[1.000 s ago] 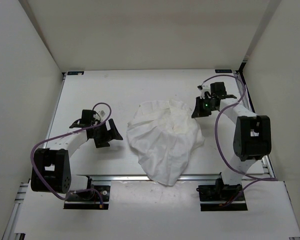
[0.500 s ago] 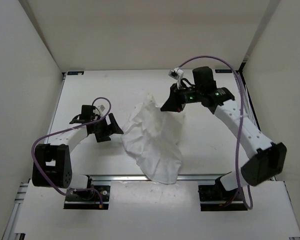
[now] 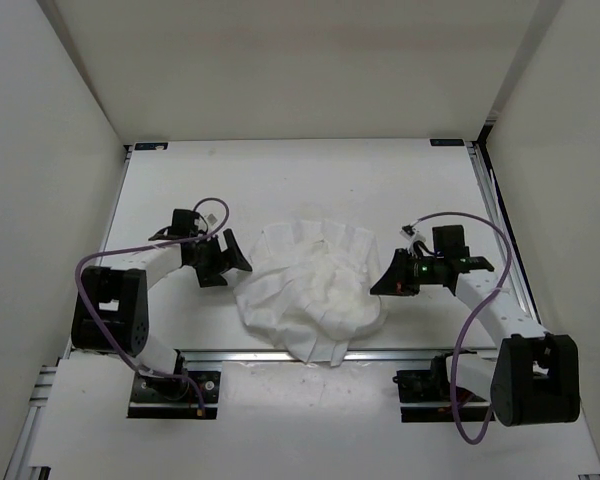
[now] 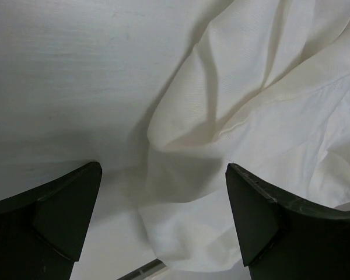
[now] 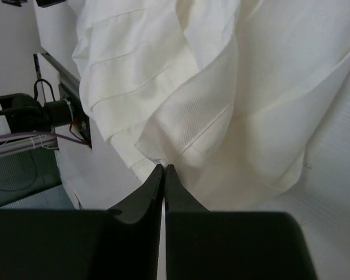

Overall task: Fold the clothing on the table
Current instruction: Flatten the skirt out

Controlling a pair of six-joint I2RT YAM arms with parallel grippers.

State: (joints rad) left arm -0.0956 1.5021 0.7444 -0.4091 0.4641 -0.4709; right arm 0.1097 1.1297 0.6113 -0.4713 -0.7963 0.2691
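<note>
**Left arm** — elbow folded back near its base, forearm running toward 3 o'clock. The left gripper sits low with its jaws spread wide. **Right arm** — elbow likewise near its base, forearm running toward 9 o'clock. The right gripper is a little above the table, fingers pressed together on a fold at the edge of the clothing.

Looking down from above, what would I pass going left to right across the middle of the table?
left gripper → clothing → right gripper
</note>
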